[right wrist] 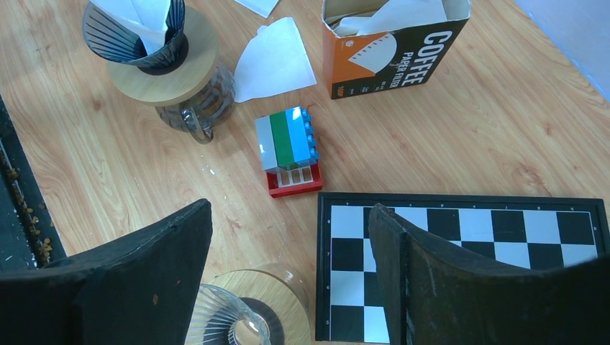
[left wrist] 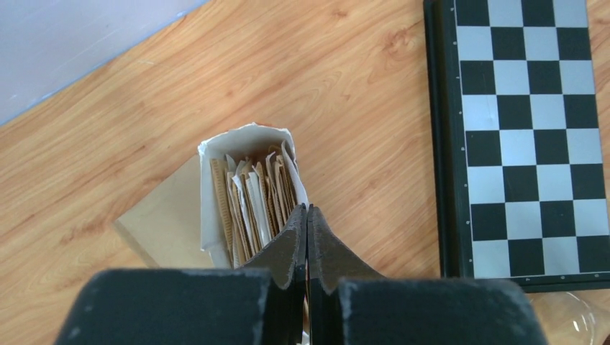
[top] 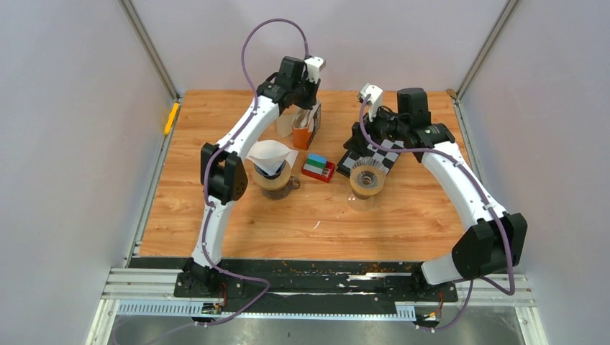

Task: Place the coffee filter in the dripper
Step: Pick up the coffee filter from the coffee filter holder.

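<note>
An orange "COFFEE PAPER FILTER" box (top: 305, 131) stands open at the back of the table, packed with white and brown filters (left wrist: 248, 194). My left gripper (left wrist: 308, 210) is shut right at the box's open top, by its right rim; I see nothing between the jaws. A dark dripper (right wrist: 137, 32) on a wood-collared glass carafe (top: 273, 180) holds a white filter (top: 269, 154). A clear dripper (top: 367, 177) on a second carafe is empty. My right gripper (right wrist: 289, 208) hangs open and empty above it and the chessboard edge.
A loose white filter (right wrist: 275, 61) lies flat on the table beside the box. A red-based toy brick stack (right wrist: 289, 147) sits between the two carafes. A black-and-white chessboard (right wrist: 503, 244) lies at the right. Grey walls enclose the table.
</note>
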You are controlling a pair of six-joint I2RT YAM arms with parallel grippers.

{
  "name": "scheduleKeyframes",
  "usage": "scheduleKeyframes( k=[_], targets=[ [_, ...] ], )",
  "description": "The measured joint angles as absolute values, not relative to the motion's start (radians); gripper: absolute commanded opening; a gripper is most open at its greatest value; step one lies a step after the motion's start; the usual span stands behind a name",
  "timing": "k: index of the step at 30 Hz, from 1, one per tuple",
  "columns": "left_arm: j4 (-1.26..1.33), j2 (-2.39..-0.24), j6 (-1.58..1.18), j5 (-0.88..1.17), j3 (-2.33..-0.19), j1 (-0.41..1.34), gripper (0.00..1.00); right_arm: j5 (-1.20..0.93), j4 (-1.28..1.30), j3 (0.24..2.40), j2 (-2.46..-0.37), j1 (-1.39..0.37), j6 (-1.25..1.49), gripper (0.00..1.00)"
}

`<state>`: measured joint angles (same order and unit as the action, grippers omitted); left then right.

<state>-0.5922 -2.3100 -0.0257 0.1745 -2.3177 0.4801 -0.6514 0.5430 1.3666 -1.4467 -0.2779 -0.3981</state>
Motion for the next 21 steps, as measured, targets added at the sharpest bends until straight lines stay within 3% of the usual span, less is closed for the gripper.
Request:
scheduleKeyframes(
  k=[12, 21],
  targets=[
    [-0.633, -2.25, -0.024, 0.218, -2.37, 0.48, 0.0, -0.632, 0.56, 1.369, -1.399, -0.278, -0.398, 0.8],
    [-0.673, -1.929, 0.025, 0.388, -2.276, 0.48, 0.0, -0.623, 0.596, 1.431, -1.337, -0.278, -0.43, 0.82]
  ],
)
